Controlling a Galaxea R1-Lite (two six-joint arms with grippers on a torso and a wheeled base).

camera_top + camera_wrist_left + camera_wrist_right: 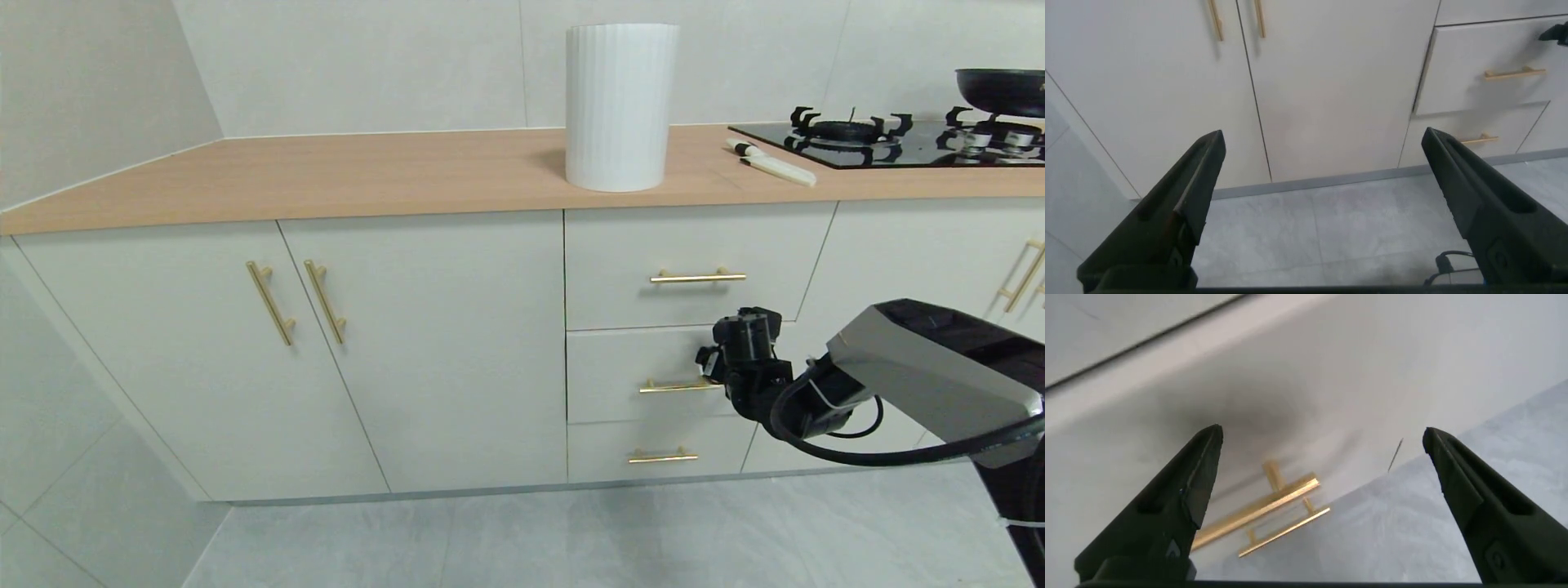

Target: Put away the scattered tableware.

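A white knife point(771, 163) lies on the wooden countertop point(367, 175), to the right of a tall white ribbed holder point(620, 106). Below them is a stack of three drawers, the middle one slightly open. My right gripper point(727, 355) is low in front of the middle drawer, by the right end of its gold handle point(678, 386). In the right wrist view the right gripper point(1321, 434) is open and holds nothing, with the gold handle point(1261, 510) just ahead between its fingers. My left gripper point(1321, 137) is open and empty, facing the cabinet doors point(1331, 90) and the floor.
A black gas hob point(898, 143) with a dark pan point(1002, 88) takes up the counter's right end. Two cabinet doors with gold handles point(298, 300) stand left of the drawers. The top drawer handle point(698, 278) and bottom drawer handle point(663, 457) are free. Grey tiled floor point(571, 539) lies in front.
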